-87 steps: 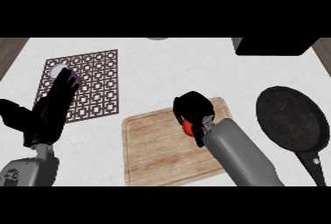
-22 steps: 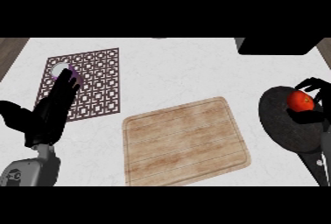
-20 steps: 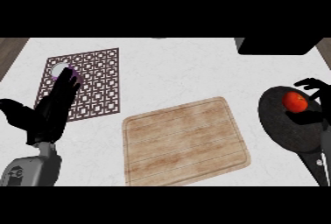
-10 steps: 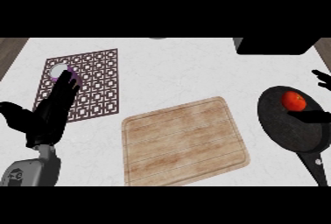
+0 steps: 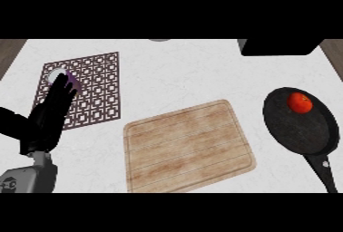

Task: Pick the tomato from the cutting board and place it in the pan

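On the worktop (image 5: 174,68), your label lines:
Tomato: you'll find the tomato (image 5: 300,103) inside the pan (image 5: 295,129), toward its far rim, sitting on the dark base with nothing touching it.
Pan: right side, handle pointing toward the robot; a low wall that should keep a round fruit from rolling out.
Cutting board: the cutting board (image 5: 188,145) sits mid-view with nothing on it, just left of the pan, apart from it.
Left hand: the left hand (image 5: 48,115) shows at the left edge, fingers straight and up, holding nothing; resting over the near edge of the patterned mat (image 5: 87,88).
Right hand: not visible, so you can't tell its fingers' state.
Other: small round object (image 5: 56,75) at the mat's far corner, partly hidden by fingertips; dark box (image 5: 280,46) at far right.
Progress: judge placement done; nothing left to carry.
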Robot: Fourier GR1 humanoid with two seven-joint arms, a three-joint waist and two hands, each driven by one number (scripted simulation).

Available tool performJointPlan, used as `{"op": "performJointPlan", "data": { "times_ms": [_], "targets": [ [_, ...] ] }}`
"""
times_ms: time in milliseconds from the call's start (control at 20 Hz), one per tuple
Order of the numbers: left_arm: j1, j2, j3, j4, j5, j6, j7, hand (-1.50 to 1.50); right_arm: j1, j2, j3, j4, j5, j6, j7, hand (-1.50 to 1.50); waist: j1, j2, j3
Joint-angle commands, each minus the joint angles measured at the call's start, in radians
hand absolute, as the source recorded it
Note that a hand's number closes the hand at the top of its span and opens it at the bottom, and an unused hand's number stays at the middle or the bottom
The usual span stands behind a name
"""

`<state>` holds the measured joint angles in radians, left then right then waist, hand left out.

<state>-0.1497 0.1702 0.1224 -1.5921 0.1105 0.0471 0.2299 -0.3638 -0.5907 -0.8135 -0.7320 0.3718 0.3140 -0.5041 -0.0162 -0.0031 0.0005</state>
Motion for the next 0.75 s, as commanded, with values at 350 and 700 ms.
{"op": "performJointPlan", "data": {
  "times_ms": [350, 700],
  "targets": [
    [0.005, -0.001, -0.006, -0.075, 0.012, 0.001, 0.071, 0.0, 0.305, -0.105, -0.082, 0.033, -0.187, 0.343, -0.24, -1.5, 0.008, 0.0, 0.0],
    [-0.023, 0.003, 0.017, -0.017, 0.017, -0.01, 0.034, 0.0, 0.316, -0.19, -0.056, 0.023, -0.258, 0.361, -0.174, -1.5, 0.014, 0.002, 0.0]
  ]
}}
